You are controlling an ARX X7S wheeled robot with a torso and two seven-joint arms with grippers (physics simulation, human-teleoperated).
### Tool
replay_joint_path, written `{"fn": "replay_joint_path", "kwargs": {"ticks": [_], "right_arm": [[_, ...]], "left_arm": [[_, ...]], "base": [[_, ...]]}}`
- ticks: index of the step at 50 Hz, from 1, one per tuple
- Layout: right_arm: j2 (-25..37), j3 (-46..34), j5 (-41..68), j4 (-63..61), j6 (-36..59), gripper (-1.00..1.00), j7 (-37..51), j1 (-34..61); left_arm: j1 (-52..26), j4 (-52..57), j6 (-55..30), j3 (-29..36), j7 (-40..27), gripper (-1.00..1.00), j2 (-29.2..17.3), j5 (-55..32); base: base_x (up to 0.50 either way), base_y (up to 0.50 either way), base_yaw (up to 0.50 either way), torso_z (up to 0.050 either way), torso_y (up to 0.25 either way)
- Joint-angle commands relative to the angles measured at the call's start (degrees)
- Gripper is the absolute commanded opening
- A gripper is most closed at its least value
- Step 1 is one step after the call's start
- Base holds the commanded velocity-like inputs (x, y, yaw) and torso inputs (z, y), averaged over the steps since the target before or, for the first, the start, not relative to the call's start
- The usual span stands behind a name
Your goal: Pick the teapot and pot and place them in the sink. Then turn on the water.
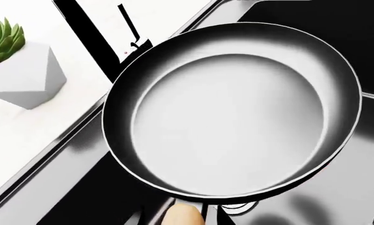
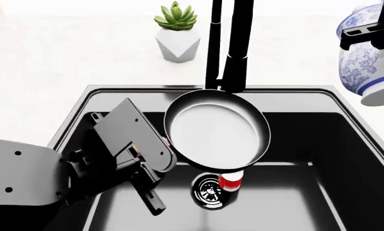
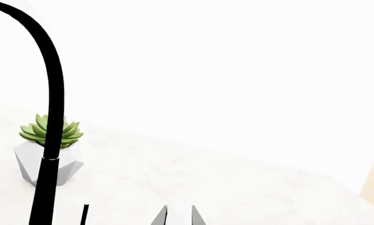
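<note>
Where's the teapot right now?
In the head view the teapot is at the far right, raised above the sink's right rim, right of the faucet.

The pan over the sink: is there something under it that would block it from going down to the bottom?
Yes. A small red-and-white can stands on the sink floor by the drain, partly under the pan's near edge.

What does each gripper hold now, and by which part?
Left gripper: the frying pan, by its wooden handle. Right gripper: the teapot, seemingly near its top; exact grip hidden.
</note>
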Motion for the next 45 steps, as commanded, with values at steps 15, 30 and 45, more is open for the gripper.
{"fn": "replay_joint_path", "kwargs": {"ticks": [15, 30, 45], "right_arm": [[-0.1, -0.43, -2.51, 0.35, -0.53, -1.0, -0.29, 0.88], [0.26, -0.72, -3.5, 0.53, -1.57, -1.0, -1.33, -0.07], [0.85, -0.66, -3.65, 0.37, -2.43, -1.0, -1.69, -0.92]], "left_arm": [[0.88, -7.44, 5.16, 2.68, 21.11, -1.0, 8.74, 19.0], [2.35, -12.0, 8.25, 6.67, 25.4, -1.0, 13.83, 23.57], [4.98, -13.6, 10.75, 10.25, 27.4, -1.0, 17.75, 26.35]], "base": [[0.0, 0.0, 0.0, 0.001, 0.004], [0.0, 0.0, 0.0, 0.001, 0.004], [0.0, 0.0, 0.0, 0.001, 0.004]]}}
